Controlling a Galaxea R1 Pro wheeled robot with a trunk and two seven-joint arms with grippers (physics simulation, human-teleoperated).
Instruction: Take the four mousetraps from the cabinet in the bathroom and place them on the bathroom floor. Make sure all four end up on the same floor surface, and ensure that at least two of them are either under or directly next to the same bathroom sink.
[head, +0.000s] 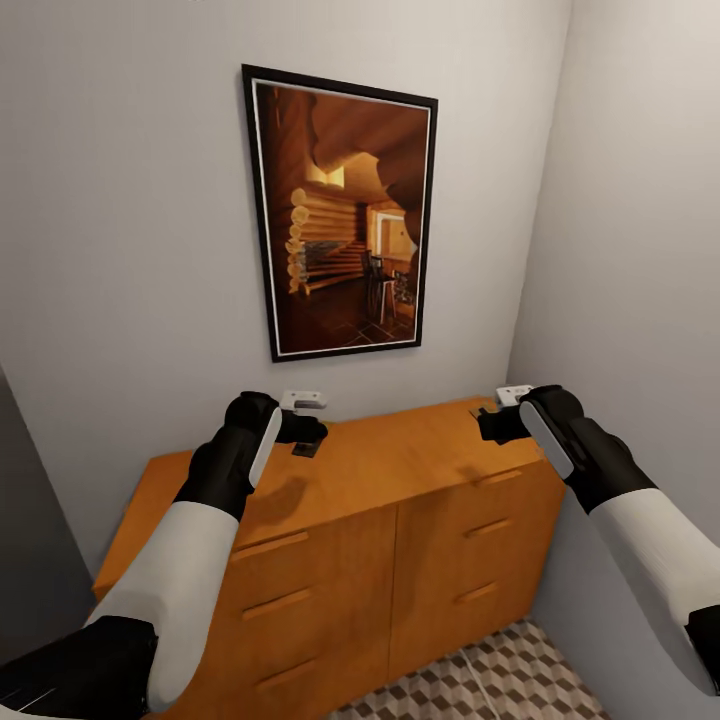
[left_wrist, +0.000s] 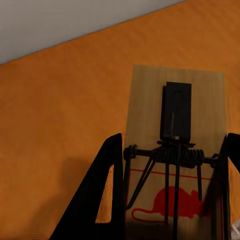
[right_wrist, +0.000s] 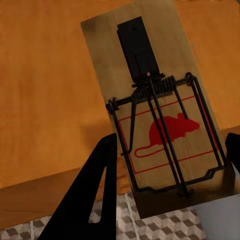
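Each of my grippers holds a mousetrap over the orange-brown cabinet. In the left wrist view, a pale wooden mousetrap with black wire and a red mouse print lies between the black fingers of my left gripper, above the cabinet top. In the head view, my left gripper hovers over the cabinet's back left, with a dark mousetrap under it. My right gripper is shut on a second mousetrap, which overhangs the cabinet edge above the cube-patterned bathroom floor. The sink is out of view.
A framed picture of a log cabin interior hangs on the grey wall behind the cabinet. A wall closes in at the right and a dark panel stands at the left. A patch of patterned floor lies in front of the drawers.
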